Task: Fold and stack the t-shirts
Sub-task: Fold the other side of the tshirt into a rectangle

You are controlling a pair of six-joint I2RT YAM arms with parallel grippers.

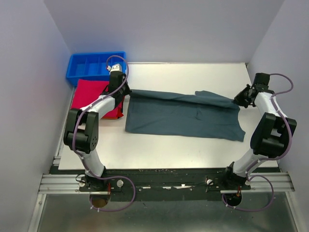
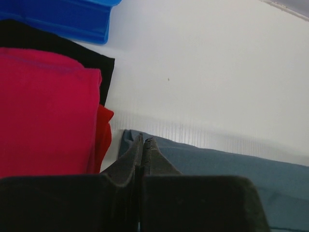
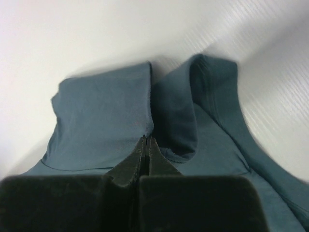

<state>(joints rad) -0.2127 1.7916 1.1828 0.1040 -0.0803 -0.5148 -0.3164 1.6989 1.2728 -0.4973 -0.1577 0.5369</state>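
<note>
Lying spread across the middle of the white table point(image 1: 169, 150), the grey-blue t-shirt point(image 1: 183, 116) has its far edge stretched between both arms. The left gripper point(image 1: 124, 92) is pinched tight on the far-left corner, the right gripper point(image 1: 237, 101) on the far-right corner. Farther left, the folded red t-shirt point(image 1: 91, 94) lies just beside the blue tray point(image 1: 77, 72).

The tray point(image 2: 63, 19) was bright blue. Just beside the tray, the red shirt point(image 1: 89, 94) was plain magenta, over black cloth point(image 2: 96, 67). Farther from the tray, the grey shirt point(image 1: 183, 116) was plain slate blue-grey; the table point(image 1: 183, 77) was white.
</note>
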